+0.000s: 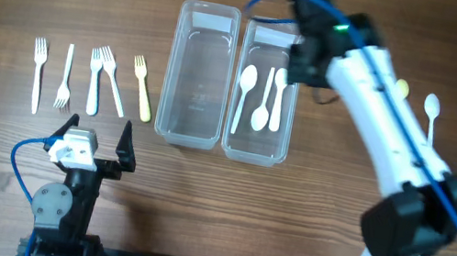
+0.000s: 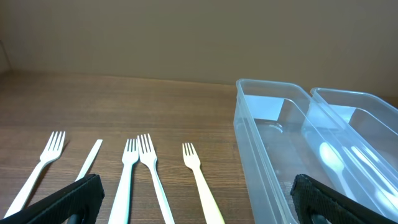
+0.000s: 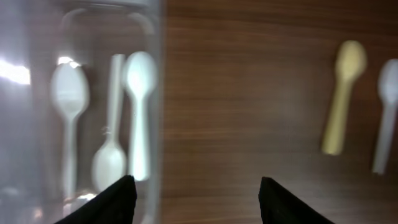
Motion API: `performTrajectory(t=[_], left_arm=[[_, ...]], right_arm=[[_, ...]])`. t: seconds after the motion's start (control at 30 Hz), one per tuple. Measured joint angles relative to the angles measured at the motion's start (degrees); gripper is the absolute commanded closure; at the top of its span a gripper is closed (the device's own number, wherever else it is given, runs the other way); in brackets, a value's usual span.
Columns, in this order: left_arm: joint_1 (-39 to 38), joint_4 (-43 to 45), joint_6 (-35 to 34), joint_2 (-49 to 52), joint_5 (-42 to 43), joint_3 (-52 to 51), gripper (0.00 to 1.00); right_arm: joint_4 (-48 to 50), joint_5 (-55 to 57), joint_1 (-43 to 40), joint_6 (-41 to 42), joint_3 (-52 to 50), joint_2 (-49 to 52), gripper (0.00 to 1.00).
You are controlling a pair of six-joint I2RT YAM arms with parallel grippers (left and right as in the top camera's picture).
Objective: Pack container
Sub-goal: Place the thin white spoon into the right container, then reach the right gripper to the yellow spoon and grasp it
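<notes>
Two clear plastic containers stand side by side mid-table. The left container (image 1: pixel 197 76) is empty. The right container (image 1: pixel 253 148) holds three white spoons (image 1: pixel 263 97), which also show in the right wrist view (image 3: pixel 140 93). Several plastic forks (image 1: pixel 97 78) lie in a row left of the containers and show in the left wrist view (image 2: pixel 146 168). My right gripper (image 1: pixel 301 58) is open and empty above the right container's far right edge (image 3: pixel 198 202). My left gripper (image 1: pixel 96 151) is open and empty near the front edge, in front of the forks (image 2: pixel 196 208).
A white spoon (image 1: pixel 432 111) lies on the table right of my right arm. The right wrist view shows a yellow spoon (image 3: pixel 345 93) and a white spoon (image 3: pixel 385 118) on the wood right of the container wall (image 3: pixel 155 93).
</notes>
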Motion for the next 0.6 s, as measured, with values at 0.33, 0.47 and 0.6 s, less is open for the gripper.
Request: performTrajectory(t=[0.33, 0.47, 0.6], left_arm=[[0.0, 0.0, 0.0, 0.0, 0.0, 0.0, 0.0], [0.0, 0.0, 0.0, 0.0, 0.0, 0.0, 0.0], [0.0, 0.0, 0.0, 0.0, 0.0, 0.0, 0.0]], right_arm=[[12.4, -0.2, -20.1, -13.8, -8.0, -0.9, 0.2], [23.7, -0.6, -25.3, -16.9, -17.2, -0.9, 0.26], [34.4, -0.9, -29.0, -20.5, -26.9, -0.9, 0.22]])
